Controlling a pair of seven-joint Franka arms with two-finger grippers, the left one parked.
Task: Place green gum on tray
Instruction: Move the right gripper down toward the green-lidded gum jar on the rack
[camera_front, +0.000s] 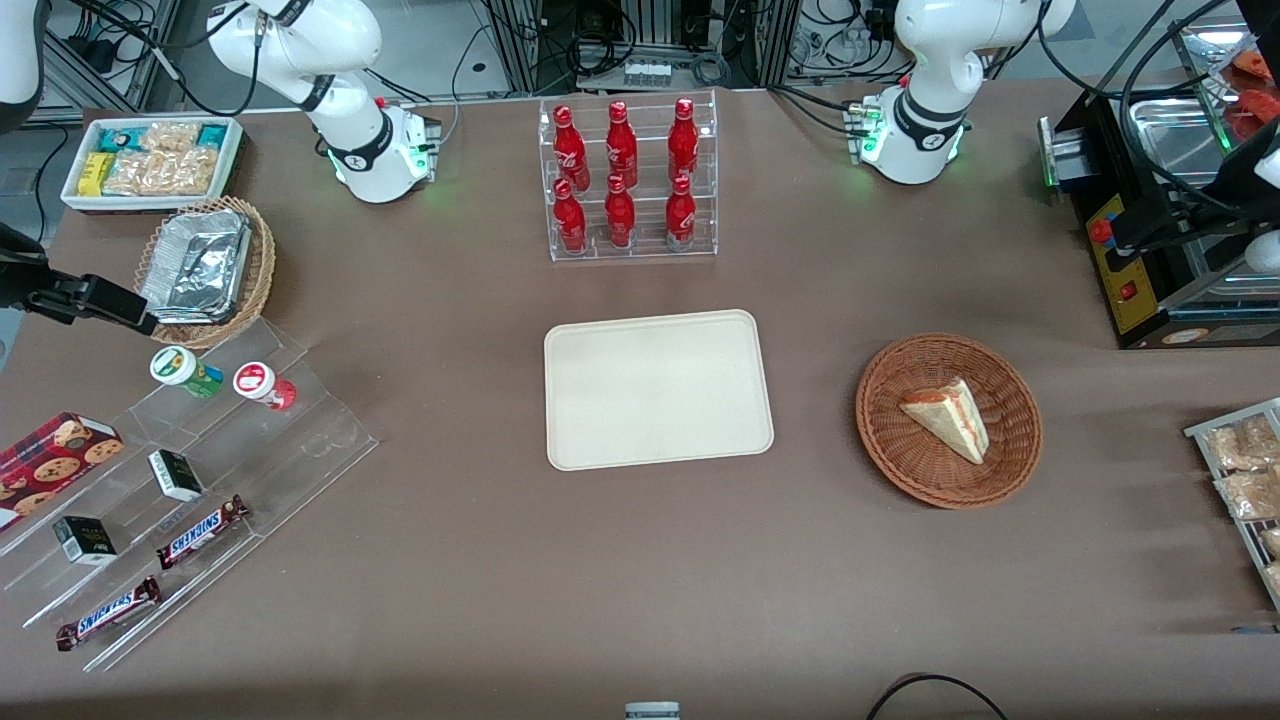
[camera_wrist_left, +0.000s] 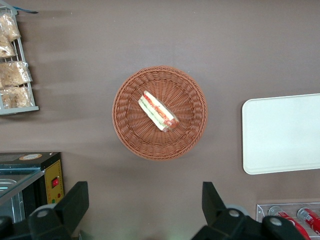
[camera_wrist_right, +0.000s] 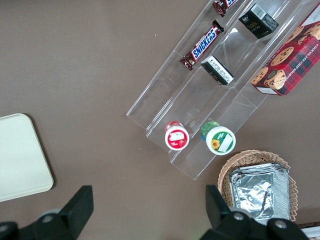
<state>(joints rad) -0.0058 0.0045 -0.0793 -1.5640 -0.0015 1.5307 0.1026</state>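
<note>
On the clear stepped acrylic rack (camera_front: 200, 480) toward the working arm's end of the brown surface (camera_front: 640, 580), the small green gum bottle (camera_front: 186, 371) stands beside a red bottle (camera_front: 264, 385); the cream rectangular tray (camera_front: 657, 389) lies well apart, bare. From the wrist, the gripper (camera_wrist_right: 147, 205) hangs high, pointing down, its black fingers (camera_wrist_right: 80, 202) spread wide, above the green gum (camera_wrist_right: 218, 138).

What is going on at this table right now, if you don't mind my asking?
The right arm is set to move the green gum onto the tray, but nothing has been picked up yet. Its claw hangs open and empty above the table, over the clear stepped display stand. The green gum stands on that stand beside a red bottle, close to a basket of foil. The tray lies bare in the middle of the table.
</note>
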